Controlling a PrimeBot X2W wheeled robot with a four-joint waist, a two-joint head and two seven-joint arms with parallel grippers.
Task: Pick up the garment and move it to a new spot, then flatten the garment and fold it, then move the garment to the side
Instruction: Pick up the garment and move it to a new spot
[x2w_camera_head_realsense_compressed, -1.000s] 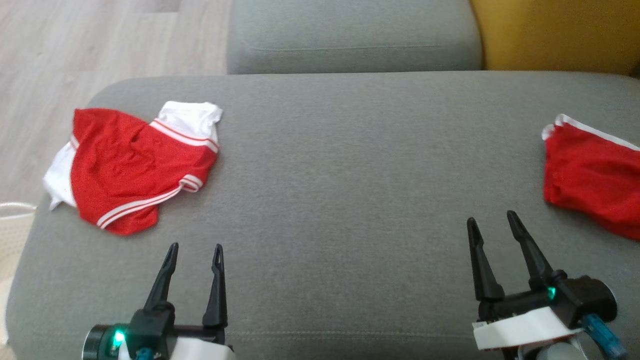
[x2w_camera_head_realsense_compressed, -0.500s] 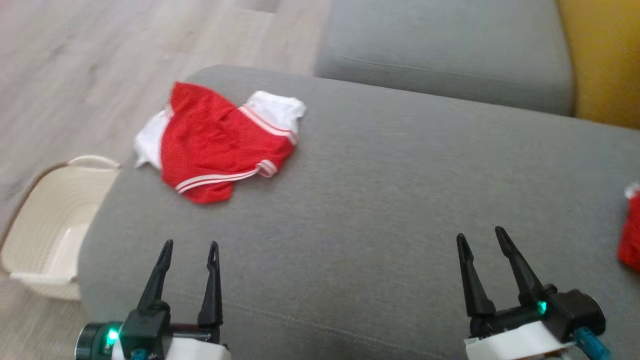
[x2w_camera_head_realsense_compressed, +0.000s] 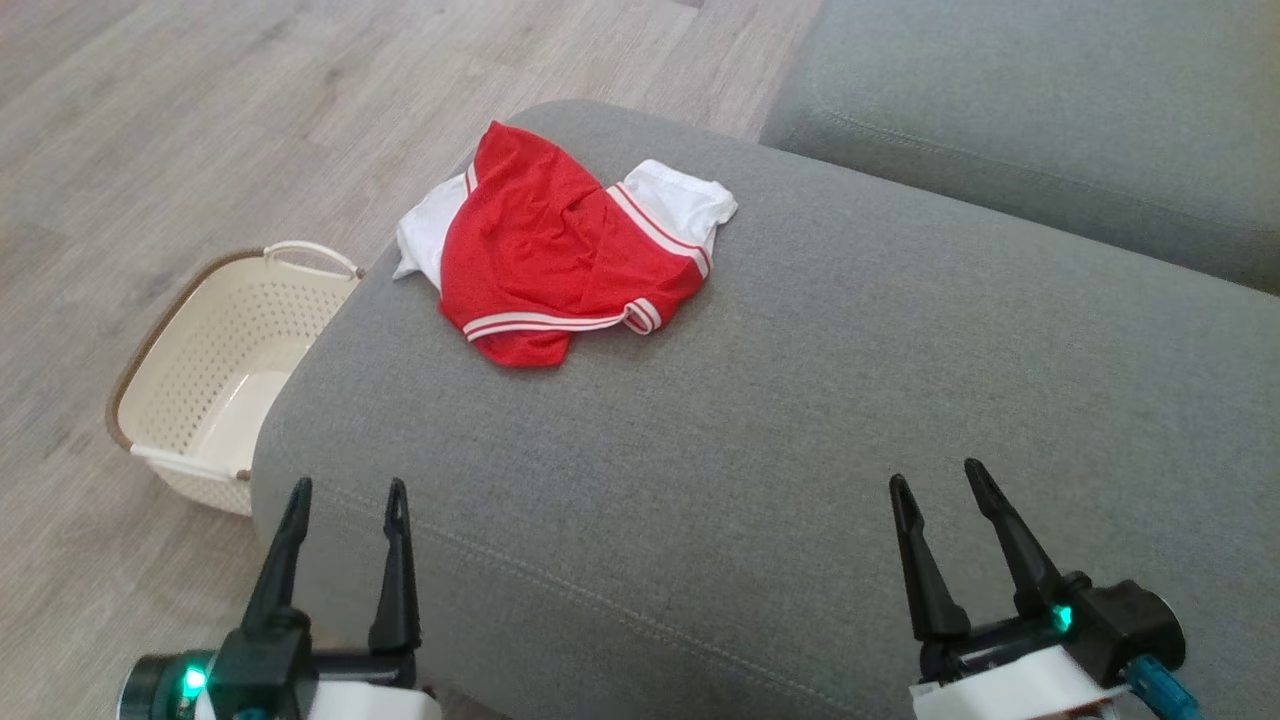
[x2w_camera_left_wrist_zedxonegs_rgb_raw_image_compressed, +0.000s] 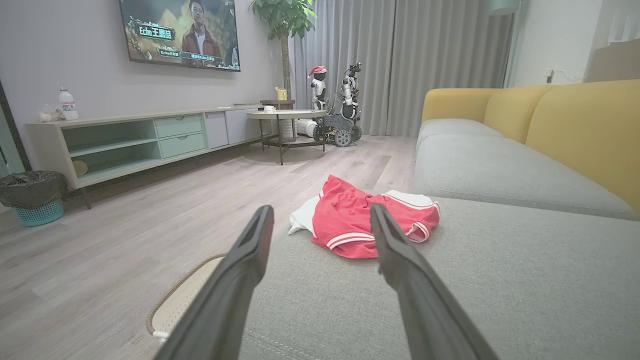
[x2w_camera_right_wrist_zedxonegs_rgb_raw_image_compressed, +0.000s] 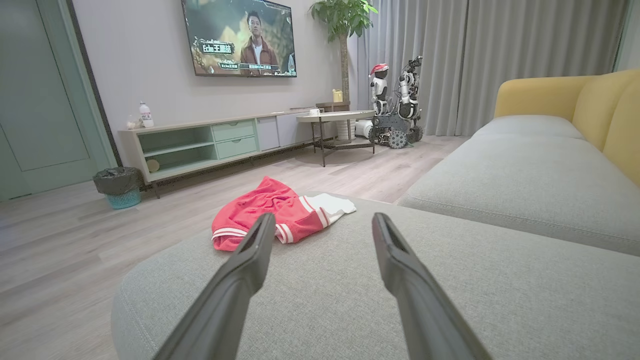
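Nearest the camera, the left gripper (x2w_camera_head_realsense_compressed: 348, 485) hangs over the near left corner of the grey seat cushion (x2w_camera_head_realsense_compressed: 800, 430). Its two dark fingers are spread apart with nothing between them. The right gripper (x2w_camera_head_realsense_compressed: 935, 472) sits over the near right part of the same cushion, its fingers likewise parted and empty, tilted a little to the left. On the wooden floor (x2w_camera_head_realsense_compressed: 180, 110), just beside the cushion's left side and a little ahead of the left gripper, stands a cream perforated basket (x2w_camera_head_realsense_compressed: 190, 350) with a brown rim. Farther along, the garment (x2w_camera_head_realsense_compressed: 545, 260) lies crumpled at the cushion's far left corner. It is red with white striped bands and white panels, and one white edge reaches the cushion's left rim. It is well apart from both grippers, ahead of the left one and slightly to its right, and far forward and to the left of the right one. In the left wrist view it shows straight ahead, partly between the two fingertips and partly behind the right finger, reaching past it to the right. In the right wrist view it sits left of centre, partly behind the left finger. Beyond it lie a second grey seat cushion (x2w_camera_head_realsense_compressed: 1050, 120) with yellow backrests (x2w_camera_left_wrist_zedxonegs_rgb_raw_image_compressed: 575, 130), then a low cabinet (x2w_camera_left_wrist_zedxonegs_rgb_raw_image_compressed: 135, 140), a round table (x2w_camera_left_wrist_zedxonegs_rgb_raw_image_compressed: 285, 116) and a wall-mounted television (x2w_camera_left_wrist_zedxonegs_rgb_raw_image_compressed: 180, 32).
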